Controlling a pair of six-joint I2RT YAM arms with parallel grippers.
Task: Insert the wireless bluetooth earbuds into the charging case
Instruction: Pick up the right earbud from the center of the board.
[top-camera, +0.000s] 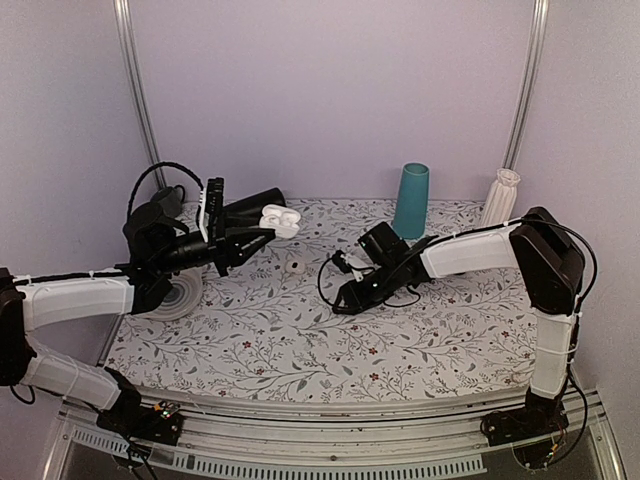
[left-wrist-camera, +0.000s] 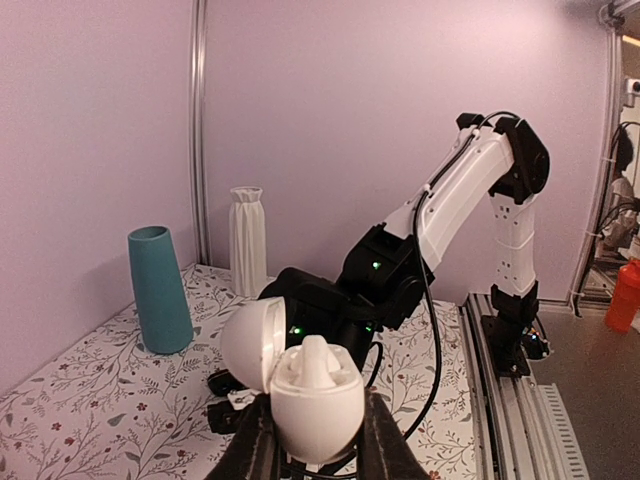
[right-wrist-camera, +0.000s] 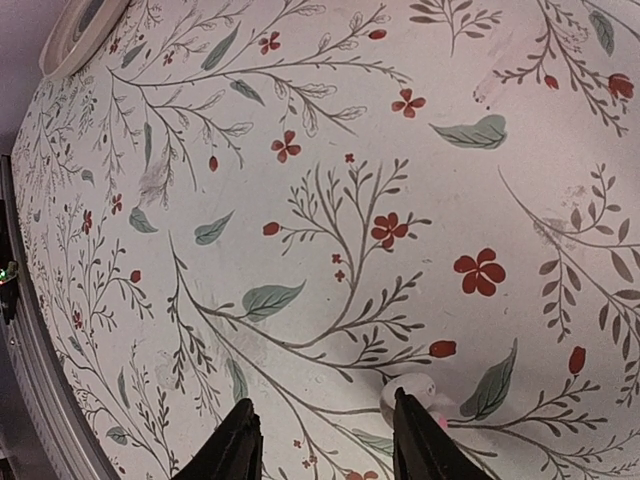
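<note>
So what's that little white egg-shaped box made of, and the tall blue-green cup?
The small white pebble-shaped charging case looks like smooth, slightly shiny plastic: light gleams on its curves. The tall teal cup looks matte, without shine; plastic or ceramic, hard to tell.

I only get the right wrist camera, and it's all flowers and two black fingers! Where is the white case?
Observer: The charging case is up off the table, pinched in the left end effector.
Operator: Is it open?
Observer: Yes, its lid stands open, tipped to one side.
Operator: What else is on the table?
Observer: A teal cup and a white vase stand along the back edge.
</note>
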